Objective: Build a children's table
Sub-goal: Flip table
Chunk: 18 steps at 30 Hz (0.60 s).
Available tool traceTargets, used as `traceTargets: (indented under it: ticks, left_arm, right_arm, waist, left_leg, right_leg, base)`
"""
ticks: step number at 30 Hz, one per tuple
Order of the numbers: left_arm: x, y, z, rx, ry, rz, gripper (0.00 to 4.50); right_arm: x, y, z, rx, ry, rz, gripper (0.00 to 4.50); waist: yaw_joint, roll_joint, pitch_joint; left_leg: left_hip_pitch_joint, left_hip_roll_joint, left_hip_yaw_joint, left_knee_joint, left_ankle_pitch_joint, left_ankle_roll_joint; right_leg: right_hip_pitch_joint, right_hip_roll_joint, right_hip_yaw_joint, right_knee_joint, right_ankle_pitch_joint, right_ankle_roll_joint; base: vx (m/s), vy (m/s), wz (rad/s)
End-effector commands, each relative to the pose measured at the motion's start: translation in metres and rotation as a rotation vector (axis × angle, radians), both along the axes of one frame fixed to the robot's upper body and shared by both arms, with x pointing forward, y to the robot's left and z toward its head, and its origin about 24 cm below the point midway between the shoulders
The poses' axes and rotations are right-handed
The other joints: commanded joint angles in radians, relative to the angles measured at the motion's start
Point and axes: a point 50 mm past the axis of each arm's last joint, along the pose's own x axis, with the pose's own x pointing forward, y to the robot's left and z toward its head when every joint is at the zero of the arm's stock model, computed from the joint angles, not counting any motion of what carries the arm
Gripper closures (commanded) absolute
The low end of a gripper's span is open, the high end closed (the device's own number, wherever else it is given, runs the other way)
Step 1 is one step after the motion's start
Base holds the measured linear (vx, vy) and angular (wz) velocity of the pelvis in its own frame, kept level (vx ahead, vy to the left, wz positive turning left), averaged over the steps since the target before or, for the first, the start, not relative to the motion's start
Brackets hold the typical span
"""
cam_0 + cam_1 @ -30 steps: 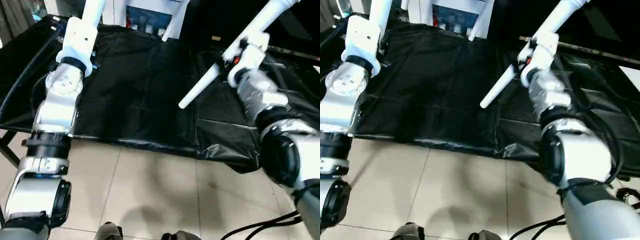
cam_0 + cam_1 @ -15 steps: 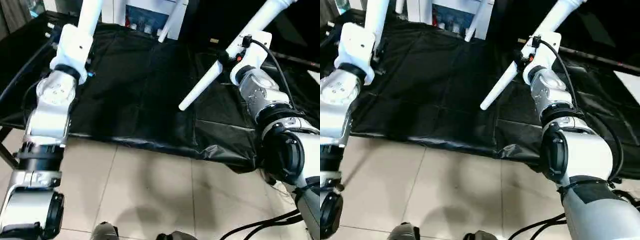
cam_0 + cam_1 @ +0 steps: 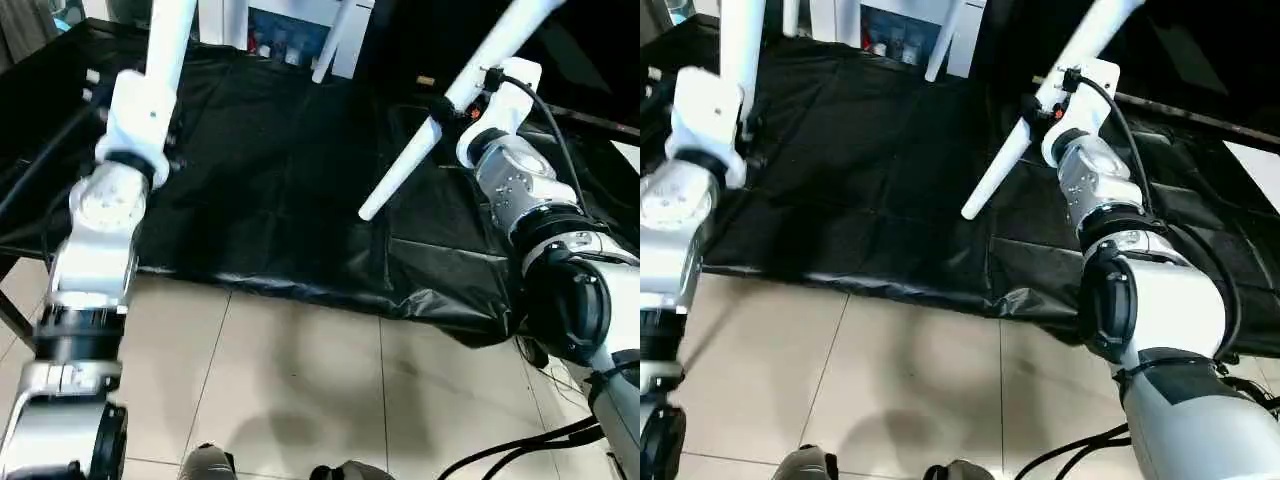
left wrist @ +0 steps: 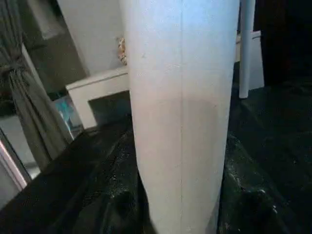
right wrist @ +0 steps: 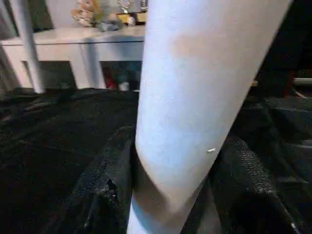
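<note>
Head views show the black-draped work table (image 3: 290,190) spread wide below me, and I'll place everything against it. Beyond its far edge stands a white cabinet, with one leg (image 3: 335,40) slanting down to the cloth in front of it.

Above the work table's left side my left gripper (image 4: 175,219) is clenched around a white leg (image 3: 168,45), which rises steeply and leaves the frame. The left wrist view has the tube running close between my black fingers (image 4: 122,195).

Above the right side my right gripper (image 5: 168,195) grasps a second leg (image 3: 400,180) partway along; its narrow tip hangs just above the cloth, its thick end reaches up toward the far edge. The right wrist view shows my pads (image 5: 109,180) flanking the tube.

I judge these legs light, hollow and stiff, with smooth plastic that could twist or slide in a pinch. Held mid-length, the long ends will swing; gripping nearer the thick end would steady insertion.
</note>
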Motion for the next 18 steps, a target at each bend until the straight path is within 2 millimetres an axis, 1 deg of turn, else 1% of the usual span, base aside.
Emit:
traceTargets:
  ticks: [1, 4, 5, 8, 9, 10, 11, 12, 13, 14, 15, 16, 17, 18]
  left_arm:
    - [0.000, -0.018, -0.004, 0.067, -0.001, -0.071, 2.96]
    - [0.000, -0.016, -0.011, 0.072, 0.019, -0.063, 2.96]
    - [0.000, -0.015, -0.012, 0.070, 0.024, -0.060, 2.96]
    - [0.001, -0.014, -0.017, 0.068, 0.043, -0.061, 2.96]
    - [0.002, -0.014, -0.018, 0.068, 0.049, -0.063, 2.96]
    - [0.003, -0.015, -0.019, 0.072, 0.052, -0.066, 2.96]
    - [0.005, -0.015, -0.020, 0.074, 0.056, -0.069, 2.96]
    - [0.007, -0.016, -0.023, 0.081, 0.071, -0.079, 2.96]
    - [0.009, -0.016, -0.025, 0.088, 0.082, -0.086, 2.96]
    - [0.010, -0.016, -0.026, 0.093, 0.088, -0.090, 2.96]
    - [0.012, -0.017, -0.030, 0.104, 0.106, -0.098, 2.96]
    - [0.012, -0.017, -0.031, 0.107, 0.111, -0.101, 2.96]
    - [0.014, -0.019, -0.035, 0.104, 0.131, -0.112, 2.96]
    - [0.016, -0.022, -0.040, 0.112, 0.147, -0.123, 2.96]
  right_arm:
    - [0.001, -0.002, 0.043, -0.011, -0.207, 0.033, 2.74]
    - [-0.001, 0.000, 0.046, 0.003, -0.247, 0.049, 2.78]
    - [-0.002, 0.001, 0.046, 0.004, -0.256, 0.048, 2.79]
    - [-0.005, 0.001, 0.041, -0.005, -0.283, 0.027, 2.81]
    - [-0.007, 0.002, 0.037, -0.001, -0.284, 0.020, 2.82]
    - [-0.012, 0.004, 0.030, -0.018, -0.294, 0.014, 2.82]
    - [-0.016, 0.006, 0.022, -0.023, -0.294, 0.009, 2.82]
    - [-0.024, 0.009, 0.011, -0.039, -0.298, -0.007, 2.82]
    - [-0.030, 0.010, 0.003, -0.051, -0.300, -0.018, 2.82]
    - [-0.034, 0.011, -0.001, -0.055, -0.300, -0.025, 2.82]
    - [-0.040, 0.012, -0.009, -0.064, -0.297, -0.046, 2.82]
    - [-0.041, 0.012, -0.011, -0.065, -0.295, -0.051, 2.82]
    - [-0.047, 0.012, -0.019, -0.088, -0.293, -0.065, 2.82]
    - [-0.051, 0.007, -0.026, -0.092, -0.280, -0.114, 2.82]
  waist:
    - [-0.004, 0.033, -0.102]
    - [-0.004, 0.030, -0.103]
    - [-0.003, 0.032, -0.103]
    - [0.001, 0.033, -0.104]
    - [0.005, 0.034, -0.103]
    - [0.005, 0.033, -0.104]
    - [0.007, 0.032, -0.106]
    - [0.009, 0.034, -0.107]
    - [0.010, 0.035, -0.108]
    - [0.012, 0.033, -0.108]
    - [0.011, 0.034, -0.107]
    - [0.011, 0.040, -0.105]
    - [0.009, 0.040, -0.103]
    - [0.011, 0.047, -0.100]
  left_leg:
    - [0.043, 0.038, -0.007, -0.064, -0.163, -0.043]
    - [0.044, 0.037, -0.007, -0.064, -0.138, -0.030]
    - [0.046, 0.037, -0.006, -0.064, -0.134, -0.028]
    - [0.050, 0.038, -0.006, -0.064, -0.110, -0.024]
    - [0.052, 0.038, -0.005, -0.066, -0.104, -0.024]
    - [0.054, 0.038, -0.004, -0.066, -0.102, -0.026]
    - [0.055, 0.039, -0.005, -0.067, -0.081, -0.027]
    - [0.056, 0.038, -0.006, -0.068, -0.069, -0.028]
    - [0.058, 0.038, -0.006, -0.070, -0.060, -0.031]
    - [0.058, 0.037, -0.009, -0.071, -0.051, -0.032]
    - [0.060, 0.038, -0.008, -0.074, -0.066, -0.043]
    - [0.063, 0.038, -0.008, -0.076, -0.104, -0.059]
    - [0.063, 0.037, -0.008, -0.077, -0.126, -0.070]
    - [0.066, 0.038, -0.010, -0.082, -0.189, -0.090]
  right_leg:
    - [0.053, -0.071, 0.037, -0.057, -0.076, -0.191]
    - [0.054, -0.069, 0.037, -0.055, -0.047, -0.196]
    - [0.053, -0.069, 0.037, -0.055, -0.042, -0.196]
    - [0.053, -0.069, 0.037, -0.054, -0.021, -0.196]
    - [0.053, -0.069, 0.037, -0.057, -0.017, -0.191]
    - [0.052, -0.070, 0.037, -0.056, -0.012, -0.190]
    - [0.055, -0.070, 0.036, -0.054, 0.010, -0.184]
    - [0.057, -0.071, 0.036, -0.054, 0.022, -0.180]
    - [0.057, -0.070, 0.036, -0.053, 0.036, -0.171]
    - [0.060, -0.070, 0.035, -0.055, 0.038, -0.164]
    - [0.057, -0.070, 0.034, -0.057, 0.018, -0.158]
    - [0.052, -0.069, 0.034, -0.063, -0.025, -0.150]
    - [0.051, -0.069, 0.035, -0.065, -0.048, -0.146]
    - [0.047, -0.072, 0.035, -0.073, -0.113, -0.135]
  base:
    - [0.000, 0.000, 0.00]
    - [0.000, 0.000, 0.00]
    - [0.000, 0.000, 0.00]
    - [0.000, 0.000, 0.00]
    - [0.000, 0.000, 0.00]
    - [0.000, 0.000, 0.00]
    - [0.000, 0.000, 0.00]
    - [0.000, 0.000, 0.00]
    - [0.000, 0.000, 0.00]
    - [0.000, 0.000, 0.00]
    - [0.000, 0.000, 0.00]
    - [0.000, 0.000, 0.00]
    - [0.000, 0.000, 0.00]
    - [0.000, 0.000, 0.00]
